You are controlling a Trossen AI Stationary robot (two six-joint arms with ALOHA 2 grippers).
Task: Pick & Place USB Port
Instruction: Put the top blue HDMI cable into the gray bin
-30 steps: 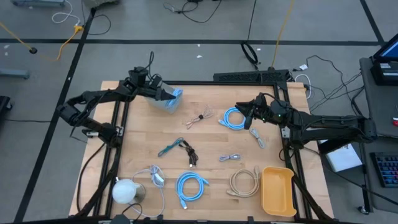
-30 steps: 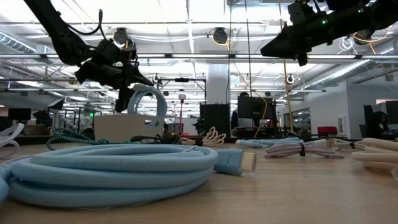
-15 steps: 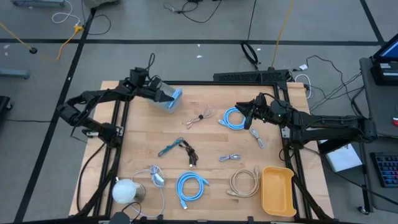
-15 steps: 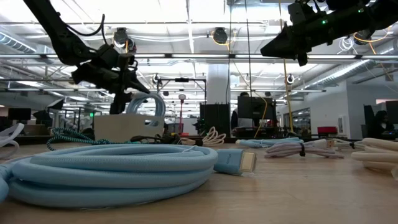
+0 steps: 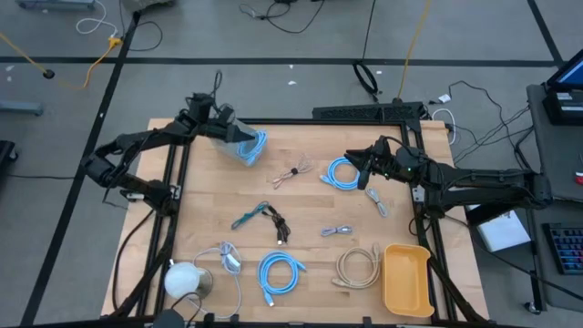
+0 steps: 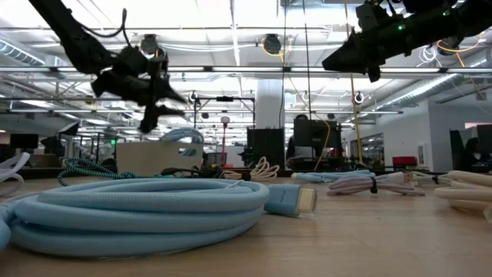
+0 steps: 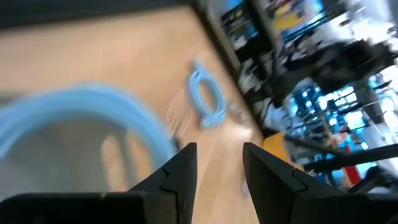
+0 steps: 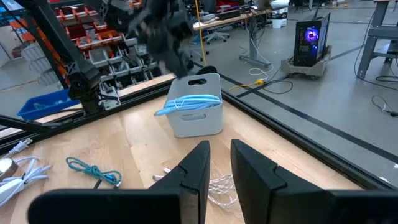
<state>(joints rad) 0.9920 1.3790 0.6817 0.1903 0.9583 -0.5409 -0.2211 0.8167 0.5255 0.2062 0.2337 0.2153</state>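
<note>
On the wooden table (image 5: 301, 210), a white bin (image 8: 195, 106) stands at the far left corner with a light blue cable coil (image 8: 189, 102) lying in it and draping over its rim. The left gripper (image 5: 221, 121) hovers just above and beside that bin, fingers slightly parted and empty. The right gripper (image 5: 357, 164) waits well away from the bin, over another blue coil (image 5: 342, 173), fingers narrowly apart, holding nothing.
</note>
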